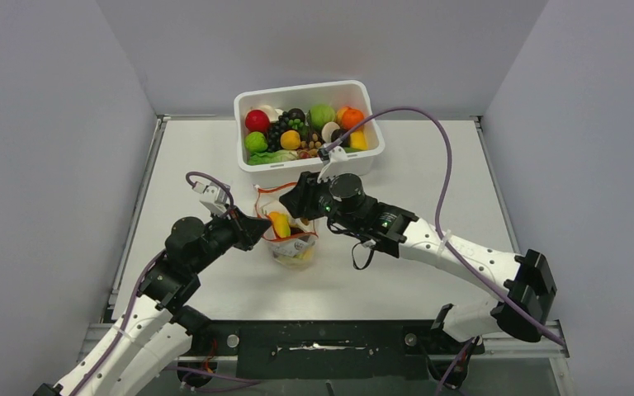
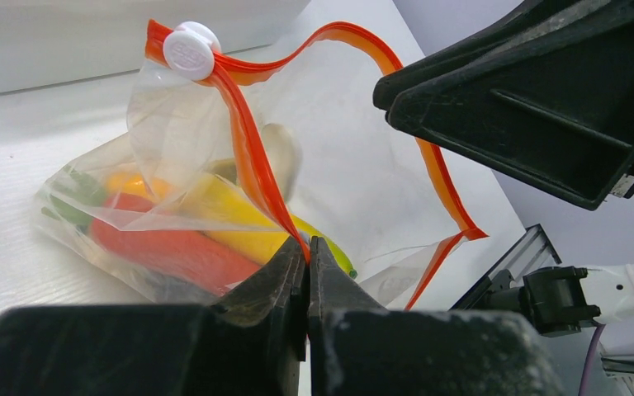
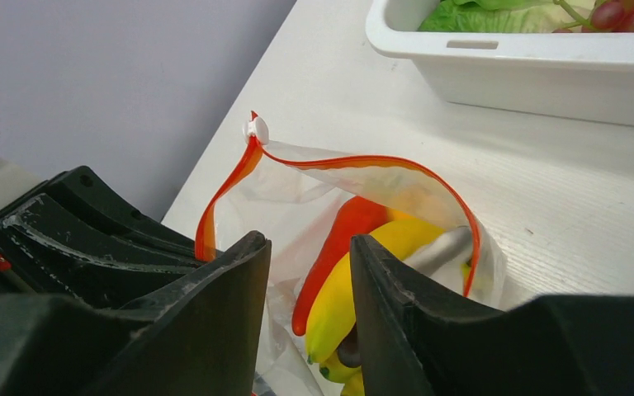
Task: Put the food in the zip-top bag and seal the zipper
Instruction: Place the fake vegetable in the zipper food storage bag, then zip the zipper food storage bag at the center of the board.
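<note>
The clear zip-top bag stands open on the table between my grippers. Its orange-red zipper curves round the mouth, with a white slider at one end. Inside lie a yellow banana bunch, a red-orange piece and some green and orange food. My left gripper is shut on the zipper strip at the near side of the mouth. My right gripper is open just above the bag's mouth, its fingers on either side of the bag's edge and the banana.
A white tub full of toy fruit and vegetables stands behind the bag, close to the right wrist. The right gripper hangs right over the bag in the left wrist view. Grey walls close in the table on three sides.
</note>
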You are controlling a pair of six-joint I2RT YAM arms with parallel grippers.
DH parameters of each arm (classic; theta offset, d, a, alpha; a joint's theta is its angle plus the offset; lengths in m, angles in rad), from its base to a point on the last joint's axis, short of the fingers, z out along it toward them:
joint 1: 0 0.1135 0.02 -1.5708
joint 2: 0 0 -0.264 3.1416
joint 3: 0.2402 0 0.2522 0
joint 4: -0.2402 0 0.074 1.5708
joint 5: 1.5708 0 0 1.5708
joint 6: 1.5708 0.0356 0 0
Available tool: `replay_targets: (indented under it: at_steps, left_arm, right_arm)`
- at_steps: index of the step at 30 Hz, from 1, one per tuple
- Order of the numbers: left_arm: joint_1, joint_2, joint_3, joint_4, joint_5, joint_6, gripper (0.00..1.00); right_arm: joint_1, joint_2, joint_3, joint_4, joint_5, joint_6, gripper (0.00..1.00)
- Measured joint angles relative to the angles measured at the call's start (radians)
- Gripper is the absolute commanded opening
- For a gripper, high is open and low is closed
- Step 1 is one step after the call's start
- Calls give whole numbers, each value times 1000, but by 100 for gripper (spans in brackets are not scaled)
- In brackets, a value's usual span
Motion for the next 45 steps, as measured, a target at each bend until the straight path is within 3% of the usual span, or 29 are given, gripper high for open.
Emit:
replay_targets:
  at_steps: [9,15,26,31,35,38,39,42,45]
  left_arm:
    - [0,-2,0,-1,0,0,0]
    - [0,-2,0,0,0,0,0]
    - [0,5,0,1,0,0,0]
    - [0,15,0,2,0,0,0]
    - [0,21,0,10,0,-3,0]
    - [0,23,0,11,0,-4,1]
    - [0,23,0,11,0,-1,7]
    - [0,21,5,5,1,42,25]
    - [1,-5,18,-6,31,149,33]
  right_arm:
    - [0,-119,9,-124,-18,-161,59]
    - [0,-196,9,-213,-67,-307,61]
    - [2,-186,10,-420,-191,-434,62]
    - [6,-132,11,-455,-225,-464,52]
    - [6,-105,12,-456,-245,-489,22]
    - [6,-103,12,-455,-246,-512,5]
    - [6,-103,12,-455,-246,-518,0]
    - [6,-109,11,-455,-246,-547,0]
    - [6,-151,-15,-456,-248,-583,0]
